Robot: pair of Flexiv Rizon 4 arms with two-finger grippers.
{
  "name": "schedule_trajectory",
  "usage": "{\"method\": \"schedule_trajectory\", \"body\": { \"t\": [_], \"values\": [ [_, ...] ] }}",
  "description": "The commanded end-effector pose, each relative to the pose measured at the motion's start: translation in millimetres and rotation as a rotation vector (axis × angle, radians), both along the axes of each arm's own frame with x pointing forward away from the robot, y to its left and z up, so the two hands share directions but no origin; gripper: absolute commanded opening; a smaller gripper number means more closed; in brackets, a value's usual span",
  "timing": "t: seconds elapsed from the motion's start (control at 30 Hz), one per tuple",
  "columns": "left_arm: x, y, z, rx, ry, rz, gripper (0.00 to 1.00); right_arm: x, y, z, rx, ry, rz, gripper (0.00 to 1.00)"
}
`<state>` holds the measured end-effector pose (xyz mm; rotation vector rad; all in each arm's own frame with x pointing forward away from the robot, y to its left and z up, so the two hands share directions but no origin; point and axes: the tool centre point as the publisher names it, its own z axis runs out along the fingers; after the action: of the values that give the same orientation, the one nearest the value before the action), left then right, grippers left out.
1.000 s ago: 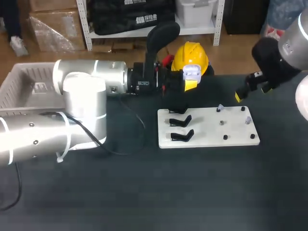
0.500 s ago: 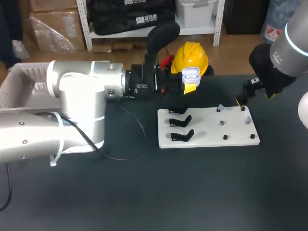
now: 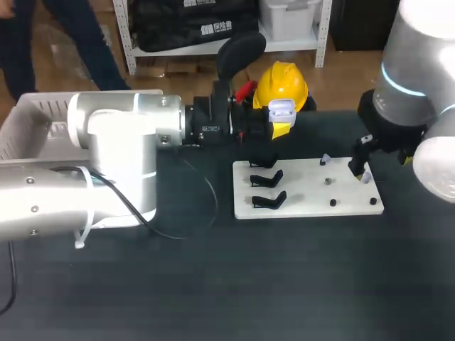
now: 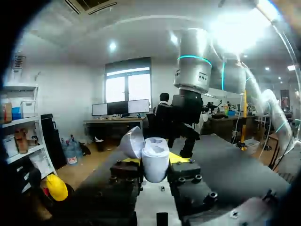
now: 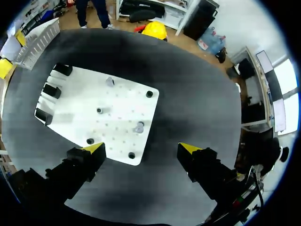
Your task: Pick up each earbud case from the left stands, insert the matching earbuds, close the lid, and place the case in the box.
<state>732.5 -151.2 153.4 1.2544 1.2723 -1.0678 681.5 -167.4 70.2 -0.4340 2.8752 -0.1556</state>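
**At the bench's back edge: case pinched in left tool, lid up**

Left tool (image 3: 281, 122) is held above the far edge of the bench (image 3: 213, 284), behind the white board (image 3: 306, 199). Its yellow tips are pinching the earbud case (image 3: 282, 109) from two sides. The left wrist view confirms this: case (image 4: 154, 159) is upright between the fingers, body gripped low, and the lid (image 4: 132, 143) is swung open to one side.

Right tool (image 3: 357, 165) hangs over the right end of the board, well apart from the case. In the right wrist view its fingers are spread wide (image 5: 141, 149), gripping nothing. The near corner of the board (image 5: 117, 101) sits under the gap between them. One small grey earbud (image 5: 139, 127) rests on the board just ahead of that gap. A second earbud (image 5: 109, 81) is farther out along the board.

Three black stands (image 3: 267, 179) are in a row on the board's left end, below and slightly left of the held case.

The box (image 3: 25, 131), a white basket, sits at the bench's far left, partly hidden behind the left arm.
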Motion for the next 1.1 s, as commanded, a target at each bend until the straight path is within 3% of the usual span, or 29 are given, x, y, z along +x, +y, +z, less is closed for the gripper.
{"method": "schedule_trajectory", "body": {
  "t": [0.03,0.3,0.37,0.47,0.57,0.63,0.7,0.73,1.1],
  "values": [
    [-3.3,0,-1.0,-0.007,-0.008,0.031,0.0,9.5,6,-19,-0.003,0.034,0.006,1.0],
    [-3.3,0,-1.0,-0.007,-0.008,0.031,0.0,15.0,12,-31,-0.004,0.062,0.011,1.0],
    [-3.3,0,-1.0,-0.007,-0.008,0.031,0.0,17.6,11,-32,-0.007,0.064,0.023,0.93],
    [-3.3,0,-1.0,-0.007,-0.008,0.031,0.0,20.5,10,-31,-0.021,0.065,0.045,0.91],
    [-3.3,0,-1.0,-0.007,-0.008,0.031,0.0,20.4,9,-30,-0.03,0.069,0.062,0.68],
    [-3.3,0,-1.0,-0.007,-0.008,0.031,0.0,19.6,8,-32,-0.034,0.075,0.072,0.68],
    [-3.3,0,-1.0,-0.007,-0.008,0.031,0.0,19.1,7,-34,-0.039,0.078,0.075,0.53],
    [-3.3,0,-1.0,-0.007,-0.008,0.031,0.0,18.8,7,-35,-0.041,0.081,0.076,0.51],
    [-3.3,0,-1.0,-0.007,-0.008,0.031,0.0,16.6,5,-42,-0.044,0.088,0.059,0.45]
  ]
}}
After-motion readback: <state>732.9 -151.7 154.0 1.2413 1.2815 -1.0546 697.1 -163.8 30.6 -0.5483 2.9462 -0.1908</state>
